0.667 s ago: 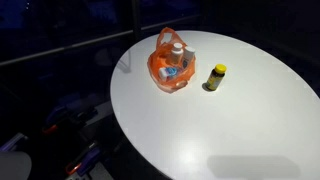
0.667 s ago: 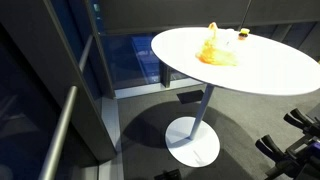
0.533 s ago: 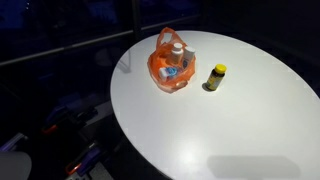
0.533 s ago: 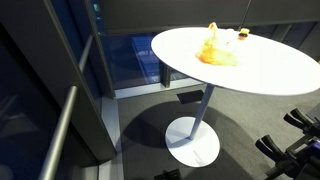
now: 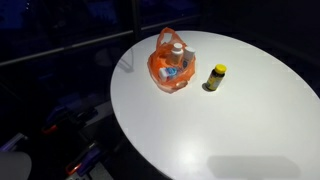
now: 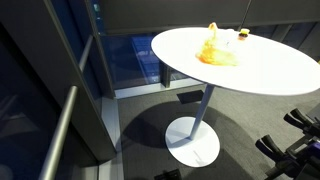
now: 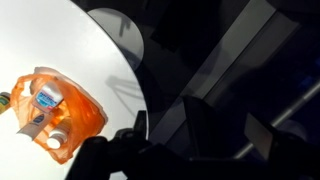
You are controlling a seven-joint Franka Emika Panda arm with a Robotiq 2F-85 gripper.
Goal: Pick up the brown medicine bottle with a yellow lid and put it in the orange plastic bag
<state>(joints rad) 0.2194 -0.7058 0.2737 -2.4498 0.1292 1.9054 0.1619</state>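
a round white desk (image 5: 230, 130) is seen in both exterior views, and part of it fills the upper left of the wrist view. the brown medicine bottle (image 5: 215, 77) with its yellow lid is stood upright on the desk, right of centre in the upper half of an exterior view. it is placed just beside the orange plastic bag (image 5: 170, 62) but apart from it, and a short shadow is cast at its foot. the bag is set to the left of the bottle, with its handles raised and its mouth turned upward. inside it a white bottle (image 5: 177, 49) and a blue-labelled item (image 5: 171, 71) can be made out.

in an exterior view taken from above at the side, the bag (image 6: 214, 50) is found near the upper right of the frame. the bottle (image 6: 243, 35) is seen there as a small speck to its right, too small for detail. the desk is carried on a single white pedestal (image 6: 205, 105) with a round foot (image 6: 193, 142).

in the wrist view the bag (image 7: 60, 112) is shown at the lower left, and only a sliver of the bottle (image 7: 5, 100) is caught at the left edge. the pincer (image 7: 118, 152) is shown only as a dark shape along the bottom edge of that view, to the right of the bag. whether its jaws are spread or closed cannot be told.
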